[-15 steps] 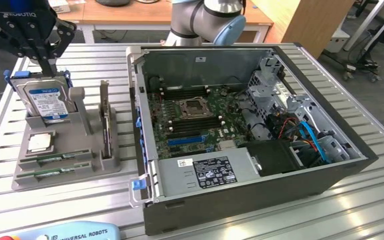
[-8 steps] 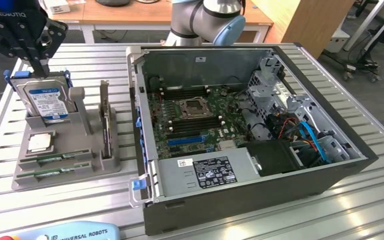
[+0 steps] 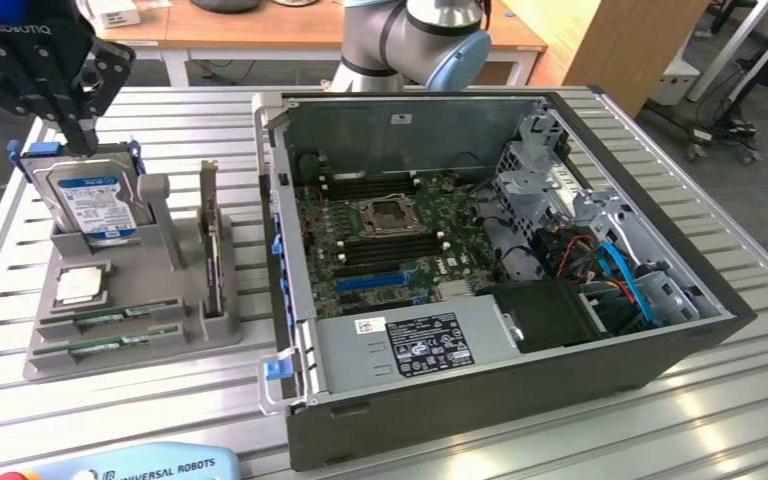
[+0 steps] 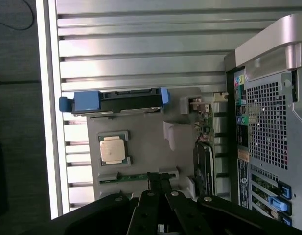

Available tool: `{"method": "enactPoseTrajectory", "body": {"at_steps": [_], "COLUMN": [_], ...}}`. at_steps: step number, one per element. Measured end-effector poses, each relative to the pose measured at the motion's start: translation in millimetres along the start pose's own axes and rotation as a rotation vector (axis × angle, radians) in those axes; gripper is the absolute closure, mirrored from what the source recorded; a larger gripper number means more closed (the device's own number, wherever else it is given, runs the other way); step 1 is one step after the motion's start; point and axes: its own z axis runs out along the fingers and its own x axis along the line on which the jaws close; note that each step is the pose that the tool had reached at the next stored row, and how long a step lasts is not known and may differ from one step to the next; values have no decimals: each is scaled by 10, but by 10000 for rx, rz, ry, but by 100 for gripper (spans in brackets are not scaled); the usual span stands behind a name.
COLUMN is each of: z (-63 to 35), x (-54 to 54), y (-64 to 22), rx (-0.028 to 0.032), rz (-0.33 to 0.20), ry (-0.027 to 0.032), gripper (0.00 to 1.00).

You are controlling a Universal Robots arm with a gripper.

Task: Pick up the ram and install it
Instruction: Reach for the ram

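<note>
Two ram sticks (image 3: 108, 318) lie flat in slots at the front of a grey holder (image 3: 171, 335), the second ram stick (image 3: 101, 345) just in front of the first. In the wrist view one green ram stick (image 4: 133, 177) shows on the holder, beside my fingertips. My gripper (image 3: 77, 143) hangs well above the holder, at the exterior view's upper left, in front of the hard drive. Its black fingers (image 4: 154, 182) are pressed together with nothing between them.
On the holder also stand a blue-labelled hard drive (image 3: 91, 205), a square silver CPU (image 3: 80, 285) and an upright card (image 3: 208, 235). The open computer case (image 3: 704, 330) with its motherboard (image 3: 384, 245) sits to the exterior view's right. A teach pendant (image 3: 144, 465) lies at the table's front edge.
</note>
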Motion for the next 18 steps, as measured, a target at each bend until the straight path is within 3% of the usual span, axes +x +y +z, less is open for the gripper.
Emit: {"method": "enactPoseTrajectory", "body": {"at_steps": [18], "z": [-11], "x": [-16], "y": [-247], "rx": [0], "rz": [-1], "ry": [0], "gripper": [90]}}
